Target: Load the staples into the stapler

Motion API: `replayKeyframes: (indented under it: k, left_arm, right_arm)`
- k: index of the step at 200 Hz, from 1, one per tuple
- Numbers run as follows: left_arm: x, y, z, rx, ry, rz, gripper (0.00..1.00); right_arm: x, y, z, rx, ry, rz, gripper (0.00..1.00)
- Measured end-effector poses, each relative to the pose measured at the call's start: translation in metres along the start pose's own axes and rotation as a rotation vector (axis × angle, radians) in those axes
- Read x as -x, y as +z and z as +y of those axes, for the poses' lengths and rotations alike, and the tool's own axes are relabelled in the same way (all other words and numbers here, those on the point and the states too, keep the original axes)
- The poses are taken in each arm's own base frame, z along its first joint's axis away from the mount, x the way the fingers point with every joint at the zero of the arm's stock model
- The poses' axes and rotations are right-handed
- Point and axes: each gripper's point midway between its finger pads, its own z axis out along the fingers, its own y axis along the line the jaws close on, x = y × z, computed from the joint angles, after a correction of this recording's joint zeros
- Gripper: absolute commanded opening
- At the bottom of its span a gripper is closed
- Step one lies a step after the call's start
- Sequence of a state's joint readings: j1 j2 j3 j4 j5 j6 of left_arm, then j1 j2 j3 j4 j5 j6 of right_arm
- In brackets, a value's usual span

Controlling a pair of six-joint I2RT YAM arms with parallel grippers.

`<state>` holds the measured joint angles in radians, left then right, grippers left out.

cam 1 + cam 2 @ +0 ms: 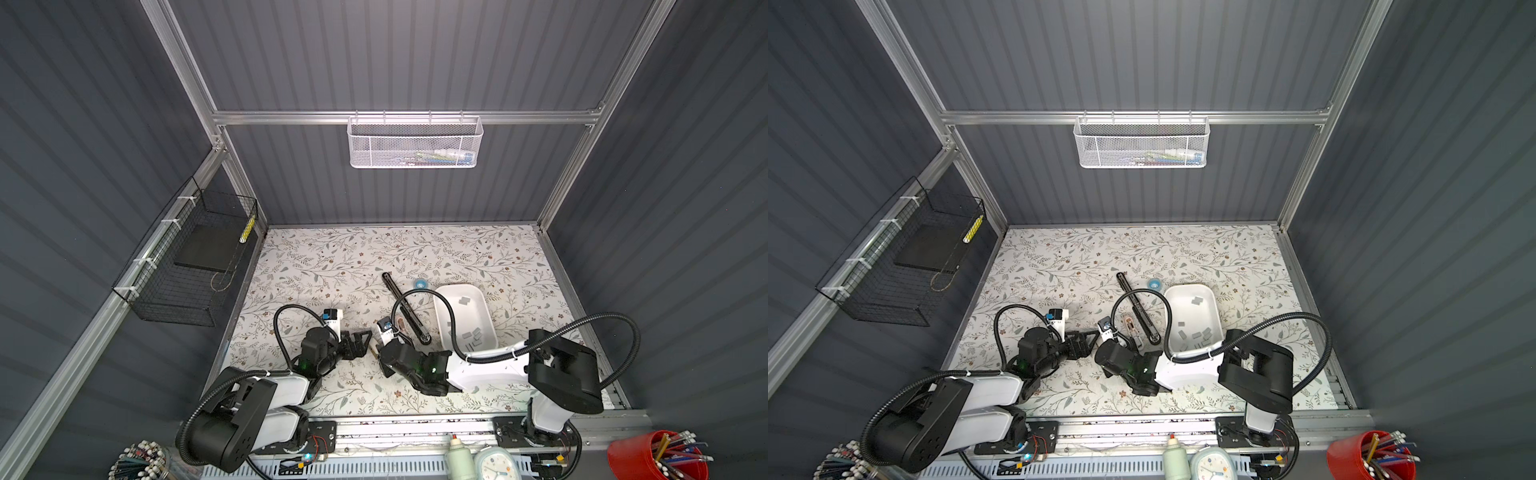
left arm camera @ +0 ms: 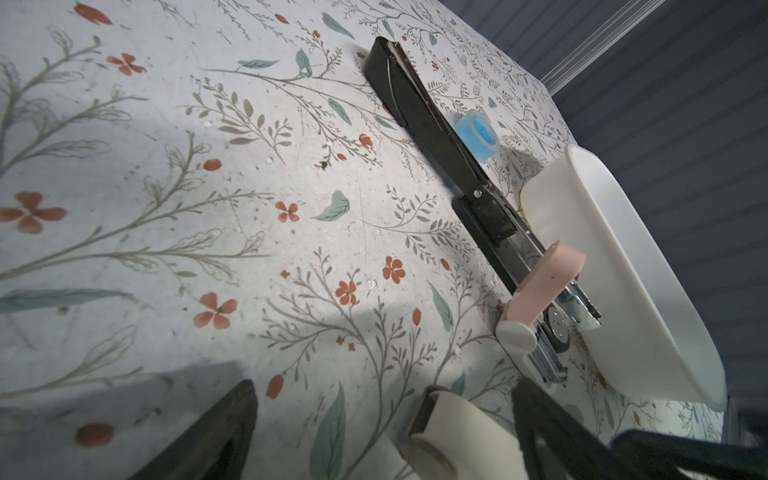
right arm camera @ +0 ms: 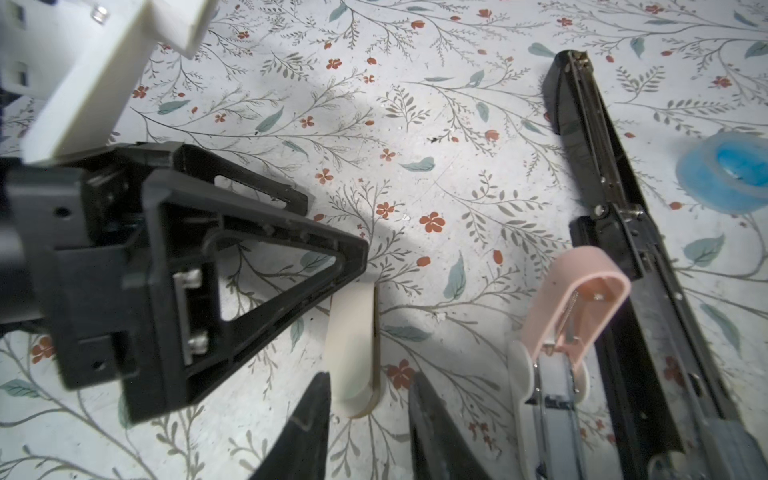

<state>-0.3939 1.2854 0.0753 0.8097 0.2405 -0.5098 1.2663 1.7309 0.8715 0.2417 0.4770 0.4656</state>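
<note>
The black stapler (image 1: 405, 307) (image 3: 602, 166) lies opened out flat on the floral table. Grey staples (image 1: 475, 332) (image 1: 1204, 331) lie loose in the white tray (image 1: 459, 287) to its right. A small pink stapler (image 3: 577, 299) (image 2: 544, 282) lies open against the black one. My right gripper (image 3: 369, 378) (image 1: 379, 349) is open, its fingers either side of a cream oblong piece (image 3: 353, 345), with a gap on one side. My left gripper (image 2: 384, 386) (image 1: 361, 338) is open wide, facing the same piece from the left, holding nothing.
A blue tape roll (image 1: 419, 284) sits left of the tray's back end. A black wire basket (image 1: 187, 266) hangs on the left wall and a white mesh basket (image 1: 415, 141) on the back wall. A red pen cup (image 1: 656, 457) and a clock (image 1: 494, 463) stand at the front rail.
</note>
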Motion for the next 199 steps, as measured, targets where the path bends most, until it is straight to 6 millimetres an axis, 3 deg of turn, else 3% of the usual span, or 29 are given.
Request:
replayKeyframes:
  k: [138,199]
  left_arm:
    - [-0.007,-0.003,-0.006,-0.034,0.007,0.008,0.93]
    - [-0.009,-0.002,-0.01,-0.046,0.014,0.016,0.93]
  right_arm:
    - [-0.016,0.019,0.002,-0.011,0.014,0.063,0.3]
    - [-0.014,0.021,0.004,-0.005,0.045,0.048,0.3]
